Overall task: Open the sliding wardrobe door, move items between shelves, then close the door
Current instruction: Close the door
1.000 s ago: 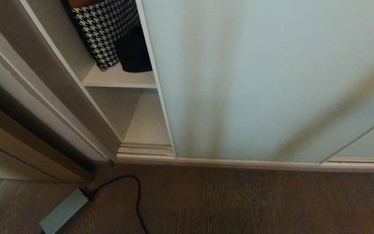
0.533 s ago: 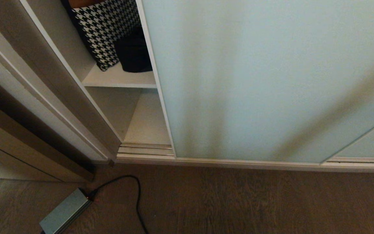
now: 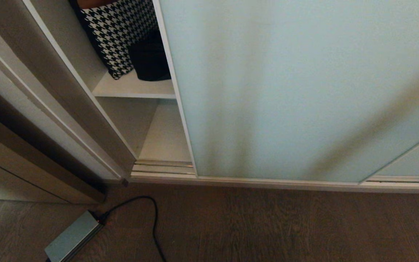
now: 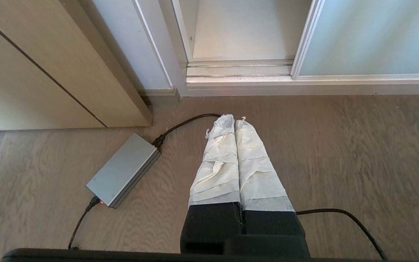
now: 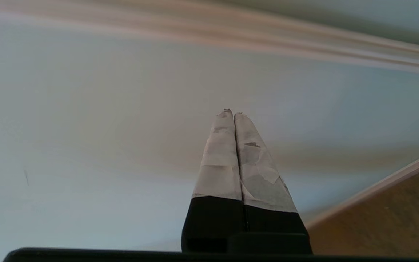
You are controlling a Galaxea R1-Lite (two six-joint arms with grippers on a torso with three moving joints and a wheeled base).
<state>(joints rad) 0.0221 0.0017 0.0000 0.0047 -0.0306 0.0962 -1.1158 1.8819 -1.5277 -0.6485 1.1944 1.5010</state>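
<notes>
Nothing in the head view has shifted since the earlier frames: door, shelf contents and floor clutter sit where they were.

Right gripper: jaws pressed together, empty, tips pointed at the sliding wardrobe door; contact with the glass cannot be judged. Left gripper: jaws together, empty, hanging over the floor in front of the door's bottom track. Neither arm appears in the head view.

Door is slid partly aside, leaving a narrow gap at its left edge. Through the gap: white shelf carrying a black bag, its right side hidden behind the door frame, touching a houndstooth cushion cut off at the top. Grey power brick with cable lies on the floor left of the door.
</notes>
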